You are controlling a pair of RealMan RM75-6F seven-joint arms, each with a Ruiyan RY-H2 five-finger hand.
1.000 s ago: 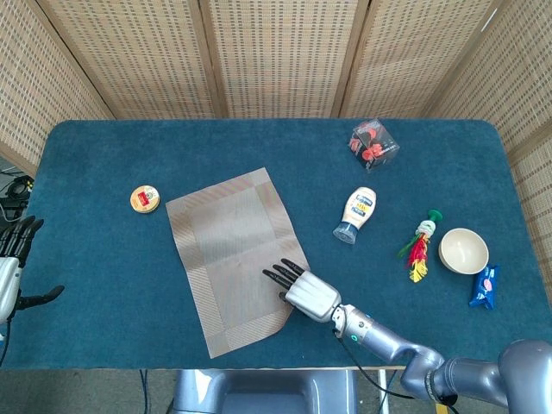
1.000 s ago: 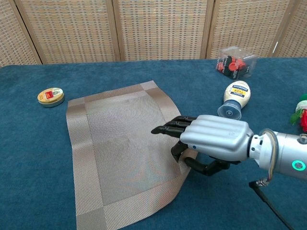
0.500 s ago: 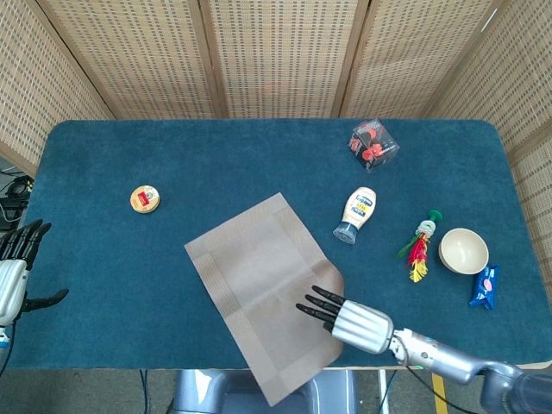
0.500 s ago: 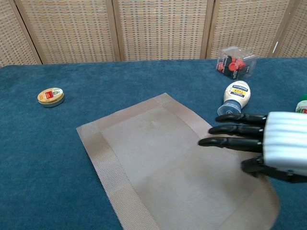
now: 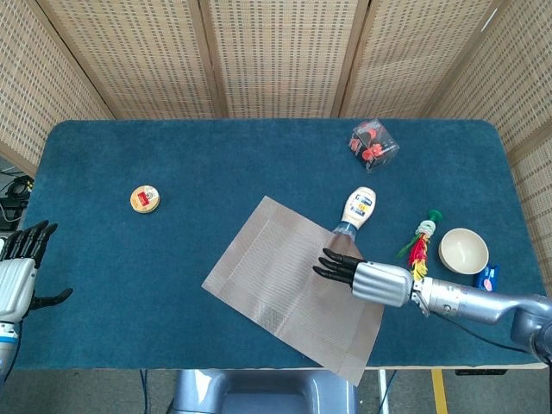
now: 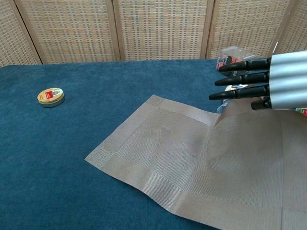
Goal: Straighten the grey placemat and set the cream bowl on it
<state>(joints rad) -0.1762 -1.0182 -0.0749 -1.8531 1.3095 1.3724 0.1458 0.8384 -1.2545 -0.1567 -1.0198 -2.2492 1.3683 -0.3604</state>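
**Placemat askew under the right robot hand, bowl off to the side**

The grey placemat (image 5: 293, 296) lay rotated on the bench (image 5: 172, 138), one corner pointing toward the screens and the opposite corner hanging past the bench's near edge; in the chest view its right part rose in a fold toward the right robot hand (image 6: 283, 79). The right robot hand (image 5: 366, 278) was over the placemat's right edge, fingers (image 5: 336, 263) straight and pointing left; the chest view showed the dark fingers (image 6: 240, 79) stacked together above the lifted mat with a thumb below, though whether mat was pinched between them could not be told. The cream bowl (image 5: 463, 250) sat well apart from the placemat, near the bench's right end, upright and beyond the right forearm. The left robot hand (image 5: 21, 267) stayed over the bench's left edge, fingers spread and holding nothing.

The bench carried a dark blue carpet-like cover; on it stood a small round tin (image 5: 145, 199) well left of the placemat, a squeeze bottle (image 5: 358, 210) lying with its cap touching the placemat's far edge, a clear box with red parts (image 5: 373, 144) near the far right, a red, yellow and green toy (image 5: 420, 247) just beside the bowl, and a blue packet (image 5: 486, 280) close to the bowl's near side. Woven wicker screens (image 5: 276, 52) closed off the back and sides.
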